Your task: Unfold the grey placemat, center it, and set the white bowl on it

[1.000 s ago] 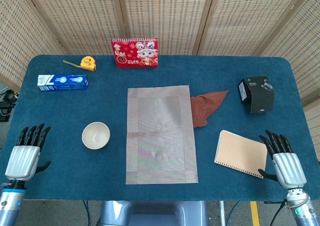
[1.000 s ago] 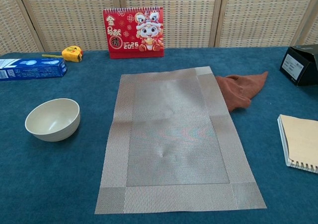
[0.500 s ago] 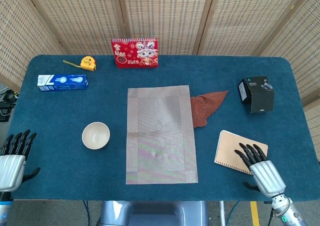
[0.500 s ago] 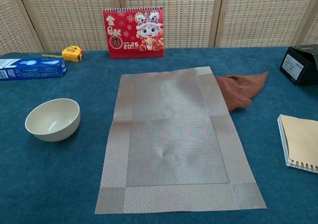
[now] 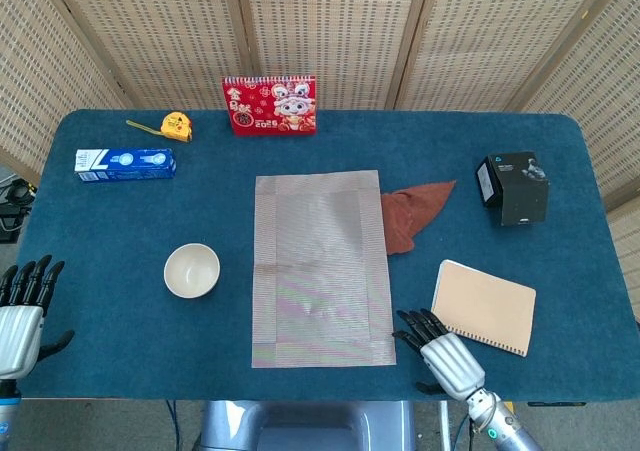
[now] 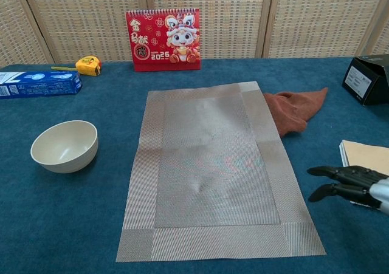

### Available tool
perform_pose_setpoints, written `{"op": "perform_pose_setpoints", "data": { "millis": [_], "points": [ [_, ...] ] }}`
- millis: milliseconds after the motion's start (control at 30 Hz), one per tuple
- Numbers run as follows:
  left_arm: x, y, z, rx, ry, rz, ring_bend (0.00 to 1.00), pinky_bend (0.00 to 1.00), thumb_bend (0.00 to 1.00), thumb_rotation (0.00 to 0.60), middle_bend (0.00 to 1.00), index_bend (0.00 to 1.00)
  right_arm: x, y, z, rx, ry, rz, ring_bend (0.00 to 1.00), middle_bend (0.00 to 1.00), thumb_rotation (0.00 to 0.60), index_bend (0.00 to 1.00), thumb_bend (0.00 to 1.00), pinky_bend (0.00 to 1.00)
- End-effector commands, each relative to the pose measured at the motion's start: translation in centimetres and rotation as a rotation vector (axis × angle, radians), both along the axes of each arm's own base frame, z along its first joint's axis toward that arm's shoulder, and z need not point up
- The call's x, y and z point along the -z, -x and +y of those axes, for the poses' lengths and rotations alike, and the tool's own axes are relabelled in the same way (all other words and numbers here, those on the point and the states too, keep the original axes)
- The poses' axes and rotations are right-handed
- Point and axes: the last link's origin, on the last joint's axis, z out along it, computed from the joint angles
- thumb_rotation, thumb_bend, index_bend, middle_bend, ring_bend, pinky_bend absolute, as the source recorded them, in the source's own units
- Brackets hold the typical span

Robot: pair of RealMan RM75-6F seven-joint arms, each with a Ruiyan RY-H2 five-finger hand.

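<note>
The grey placemat lies flat and unfolded in the middle of the blue table, its long side running front to back. The white bowl stands empty on the cloth to the mat's left, apart from it. My right hand hovers near the mat's front right corner, fingers spread and holding nothing. At the table's front left edge, my left hand is open and empty, far from the bowl; the chest view does not show it.
A brown cloth touches the mat's right edge. A tan notebook lies right of my right hand, a black box behind it. A red calendar, yellow tape measure and blue carton sit at the back and left.
My right hand has moved left from over the notebook's corner to the mat's front right corner, entering the chest view. My left hand has drawn back to the left edge.
</note>
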Motion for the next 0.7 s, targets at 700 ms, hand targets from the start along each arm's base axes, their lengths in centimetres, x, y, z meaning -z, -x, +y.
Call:
{"op": "perform_pose_setpoints", "data": {
  "millis": [700],
  "points": [
    [0.1, 0.4, 0.4, -0.016, 0.005, -0.002, 0.0, 0.0, 0.12, 0.6, 0.0, 0.0, 4.2, -0.8, -2.7, 0.055, 0.01, -0.054, 0.0, 0.0, 0.6, 0.31, 0.22, 0.0]
  ]
}}
